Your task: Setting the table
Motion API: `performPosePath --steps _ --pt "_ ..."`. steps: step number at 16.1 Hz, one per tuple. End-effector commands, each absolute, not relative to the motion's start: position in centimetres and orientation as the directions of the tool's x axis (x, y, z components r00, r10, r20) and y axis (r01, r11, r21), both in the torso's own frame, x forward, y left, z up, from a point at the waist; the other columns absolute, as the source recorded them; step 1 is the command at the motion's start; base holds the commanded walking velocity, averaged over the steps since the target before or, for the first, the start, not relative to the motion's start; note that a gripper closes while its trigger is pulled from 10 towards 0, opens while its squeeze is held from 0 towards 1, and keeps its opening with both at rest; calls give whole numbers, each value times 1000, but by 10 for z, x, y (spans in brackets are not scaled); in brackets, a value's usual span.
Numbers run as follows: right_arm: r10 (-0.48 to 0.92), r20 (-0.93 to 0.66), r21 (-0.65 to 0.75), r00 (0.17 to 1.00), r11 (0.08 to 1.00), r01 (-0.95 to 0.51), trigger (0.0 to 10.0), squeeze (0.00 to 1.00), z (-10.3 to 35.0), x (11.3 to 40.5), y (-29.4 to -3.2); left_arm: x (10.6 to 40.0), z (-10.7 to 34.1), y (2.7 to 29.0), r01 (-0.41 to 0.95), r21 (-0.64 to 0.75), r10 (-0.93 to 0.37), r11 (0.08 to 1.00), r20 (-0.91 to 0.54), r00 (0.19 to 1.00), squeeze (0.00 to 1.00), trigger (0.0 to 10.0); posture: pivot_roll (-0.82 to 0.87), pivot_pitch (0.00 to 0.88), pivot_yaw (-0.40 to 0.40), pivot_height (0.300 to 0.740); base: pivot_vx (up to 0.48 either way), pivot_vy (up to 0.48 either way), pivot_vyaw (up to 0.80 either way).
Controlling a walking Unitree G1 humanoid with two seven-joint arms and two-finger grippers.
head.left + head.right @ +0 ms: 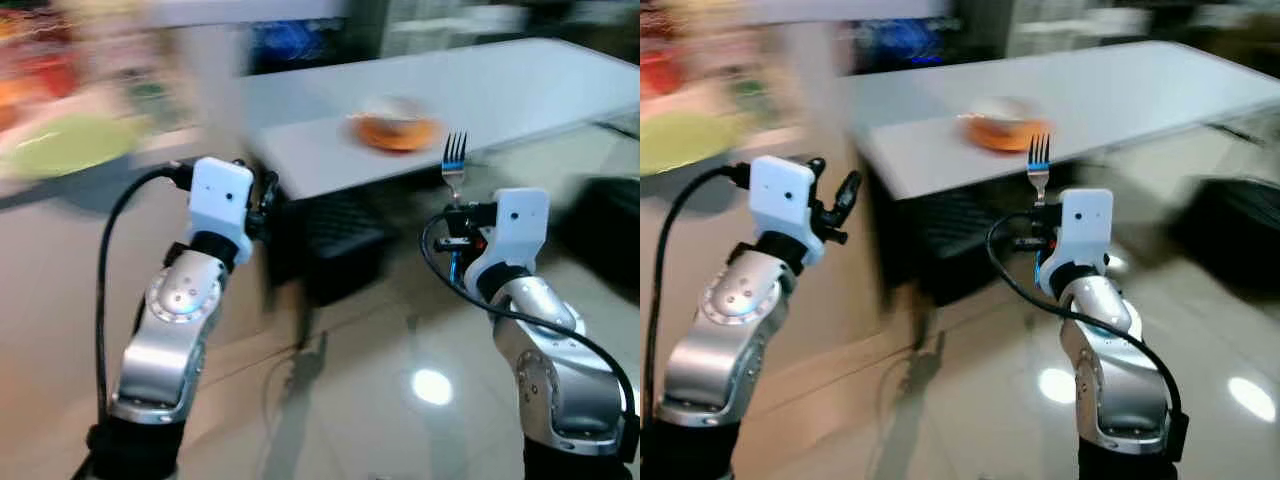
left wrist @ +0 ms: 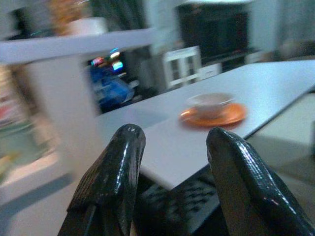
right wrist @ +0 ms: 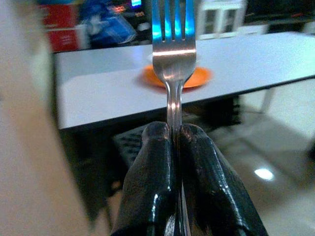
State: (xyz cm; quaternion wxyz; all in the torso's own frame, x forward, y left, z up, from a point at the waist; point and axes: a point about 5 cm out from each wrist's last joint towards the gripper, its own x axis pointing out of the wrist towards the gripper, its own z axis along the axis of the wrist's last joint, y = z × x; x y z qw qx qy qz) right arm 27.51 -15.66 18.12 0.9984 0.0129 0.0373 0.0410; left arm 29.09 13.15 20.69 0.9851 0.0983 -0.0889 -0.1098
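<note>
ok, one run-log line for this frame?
phase: approaching table | right gripper: shut on fork, tines up | left gripper: open, holding nothing | on table: bowl on orange plate | view: blurred

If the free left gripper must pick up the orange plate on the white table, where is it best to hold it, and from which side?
Probably by the rim of the round orange plate, from the table edge nearest the robot. A pale bowl fills its middle, leaving only the thin rim exposed. The open left gripper faces that side; the right gripper holds the metal fork.
</note>
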Motion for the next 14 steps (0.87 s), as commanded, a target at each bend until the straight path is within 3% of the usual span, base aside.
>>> performPosePath --steps 1,6,14 --pt "67 -63 33 996 997 -65 10000 0 185 276 -161 292 207 127 224 207 -258 952 155 954 0 10000 -59 0 -42 740 341 0 -800" --pt "60 -69 33 996 998 -58 10000 0 184 276 -163 289 204 127 235 209 -268 949 144 953 0 10000 -65 0 -38 740 342 0 -798" --pt "69 -60 -40 996 997 -72 10000 0 186 278 -166 292 202 123 248 202 -280 947 145 949 0 10000 -72 0 -31 740 374 0 0"
